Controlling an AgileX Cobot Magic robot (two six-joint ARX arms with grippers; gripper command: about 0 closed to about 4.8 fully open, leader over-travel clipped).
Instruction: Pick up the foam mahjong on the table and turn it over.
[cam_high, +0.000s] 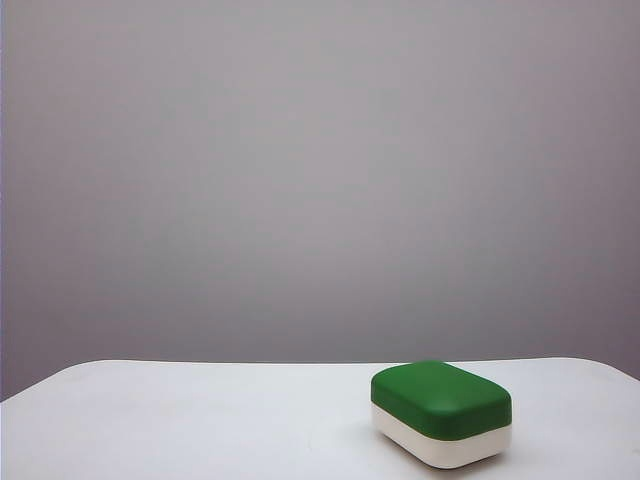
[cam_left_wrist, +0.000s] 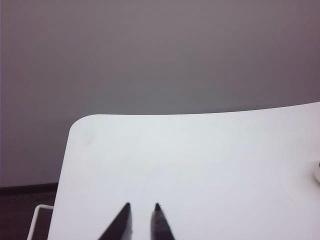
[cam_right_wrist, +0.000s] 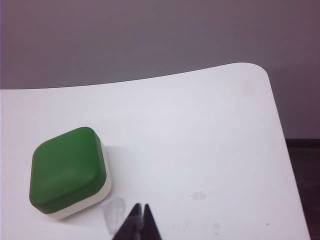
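Observation:
The foam mahjong (cam_high: 441, 412) lies flat on the white table (cam_high: 200, 420), right of the middle, with its dark green half up and its cream half down. No characters show. Neither gripper shows in the exterior view. In the right wrist view the mahjong (cam_right_wrist: 67, 170) sits a short way ahead and to one side of my right gripper (cam_right_wrist: 141, 206), whose tips meet, shut and empty. My left gripper (cam_left_wrist: 142, 206) hovers over bare table (cam_left_wrist: 200, 160) near a rounded corner, its tips slightly apart with nothing between them. A cream sliver (cam_left_wrist: 317, 172) at that frame's edge may be the mahjong.
A plain grey wall (cam_high: 320, 180) stands behind the table. The table's rounded corner and side edge (cam_right_wrist: 280, 125) lie close to the right gripper, with dark floor (cam_right_wrist: 305, 190) beyond. Faint smudges (cam_right_wrist: 198, 195) mark the tabletop. A white frame (cam_left_wrist: 37, 215) shows below the left corner.

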